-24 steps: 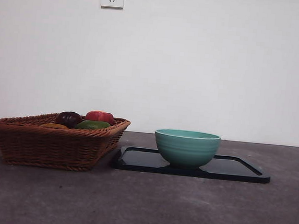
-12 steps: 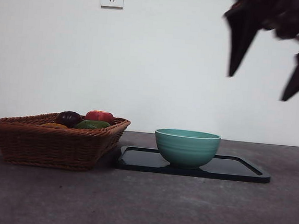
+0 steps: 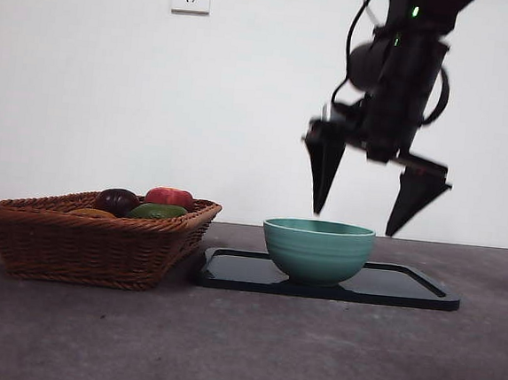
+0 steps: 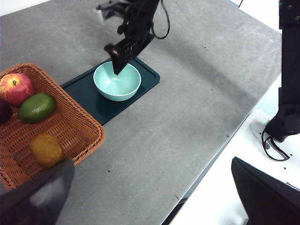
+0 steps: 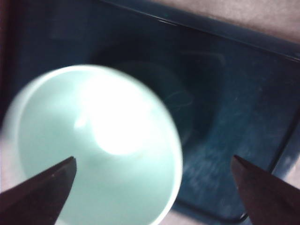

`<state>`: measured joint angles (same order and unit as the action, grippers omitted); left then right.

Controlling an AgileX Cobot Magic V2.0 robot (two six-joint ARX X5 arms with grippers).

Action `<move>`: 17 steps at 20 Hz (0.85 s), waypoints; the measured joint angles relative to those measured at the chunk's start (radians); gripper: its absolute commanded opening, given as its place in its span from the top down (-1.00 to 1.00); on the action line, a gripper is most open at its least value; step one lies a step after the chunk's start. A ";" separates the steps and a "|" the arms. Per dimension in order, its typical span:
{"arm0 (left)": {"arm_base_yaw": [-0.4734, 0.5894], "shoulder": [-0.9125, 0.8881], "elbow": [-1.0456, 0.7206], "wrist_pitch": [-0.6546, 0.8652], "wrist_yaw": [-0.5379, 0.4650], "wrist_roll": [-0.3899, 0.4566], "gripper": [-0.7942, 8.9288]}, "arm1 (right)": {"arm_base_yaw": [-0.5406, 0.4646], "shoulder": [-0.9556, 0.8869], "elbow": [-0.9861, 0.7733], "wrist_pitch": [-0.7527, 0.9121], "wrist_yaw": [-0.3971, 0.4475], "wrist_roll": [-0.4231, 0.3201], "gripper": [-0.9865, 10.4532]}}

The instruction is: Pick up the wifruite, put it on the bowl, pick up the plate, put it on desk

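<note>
Nothing done: wifruite (image 4: pixel 46 149) sits in wicker basket (image 4: pixel 86 136); right claw (image 3: pixel 370 209) wide open, empty, over bowl (image 3: pixel 317 249).

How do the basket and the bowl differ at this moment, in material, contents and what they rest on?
The basket is brown woven wicker with sloping sides; the bowl is smooth mint-teal with faint ribs. The basket holds several fruits, including the orange-brown fruit; the bowl holds nothing. The basket sits directly on the table; the bowl stands on a dark tray, with the right gripper open above it.
</note>
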<state>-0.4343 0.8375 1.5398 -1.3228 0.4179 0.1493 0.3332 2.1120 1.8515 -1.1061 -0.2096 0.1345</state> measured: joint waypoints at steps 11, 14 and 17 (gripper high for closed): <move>0.000 0.000 0.000 -0.002 0.000 0.000 -0.32 | -0.002 0.062 0.002 0.016 0.027 -0.033 0.81; 0.000 0.000 0.000 -0.002 0.000 0.000 -0.32 | -0.003 0.041 0.106 -0.119 0.053 -0.061 0.81; 0.000 0.000 0.000 -0.003 0.000 0.000 -0.32 | -0.002 -0.095 0.137 -0.235 0.053 -0.095 0.81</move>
<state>-0.4343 0.8375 1.5398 -1.3258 0.4179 0.1490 0.3313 2.0167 1.9888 -1.3407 -0.1566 0.0395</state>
